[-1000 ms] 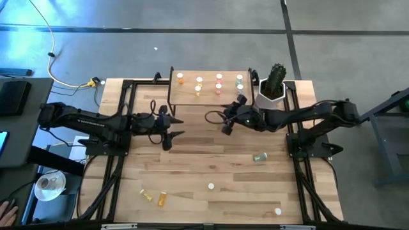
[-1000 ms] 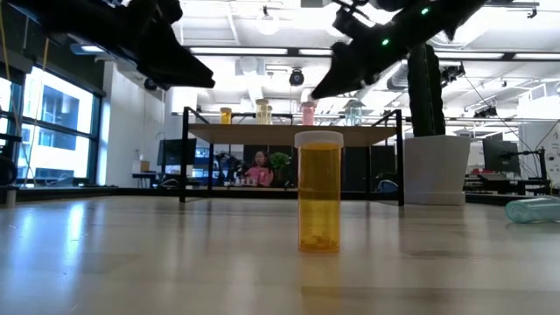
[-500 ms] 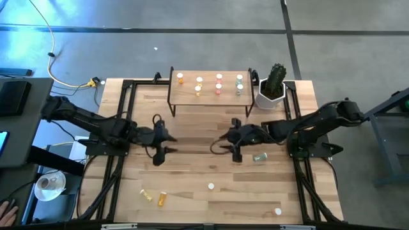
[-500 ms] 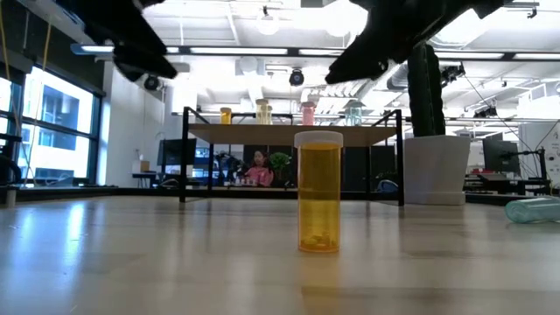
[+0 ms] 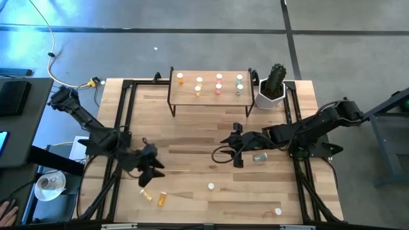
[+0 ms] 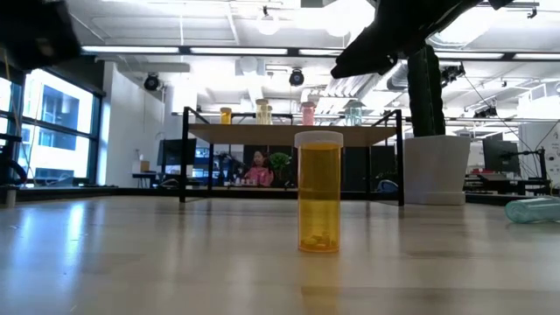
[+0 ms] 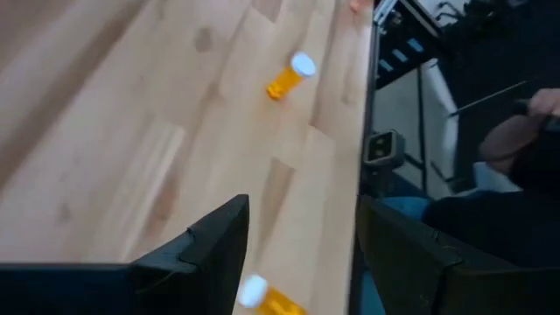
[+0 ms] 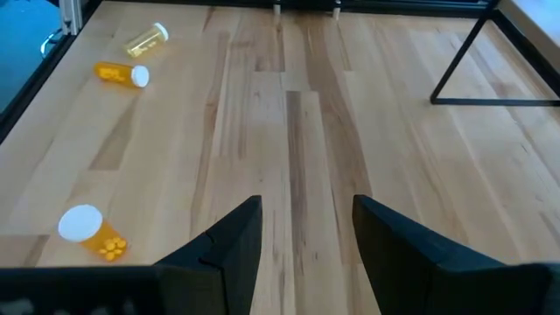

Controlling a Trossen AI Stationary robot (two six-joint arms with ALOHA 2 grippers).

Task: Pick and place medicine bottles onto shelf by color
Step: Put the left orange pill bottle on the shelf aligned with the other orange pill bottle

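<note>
a fallen orange bottle and a fallen yellow one lie under the left pincer [image 5: 150, 171], open and empty; light, prone to roll, best gripped across the body. right pincer [image 5: 237, 150] also open, empty.

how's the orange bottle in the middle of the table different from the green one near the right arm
The translucent orange pill bottle with a white cap stands upright on the table; the translucent green pill bottle lies on its side. The orange one stands clear of both arms; the green one lies beside the right gripper. Neither is on the shelf yet.
</note>
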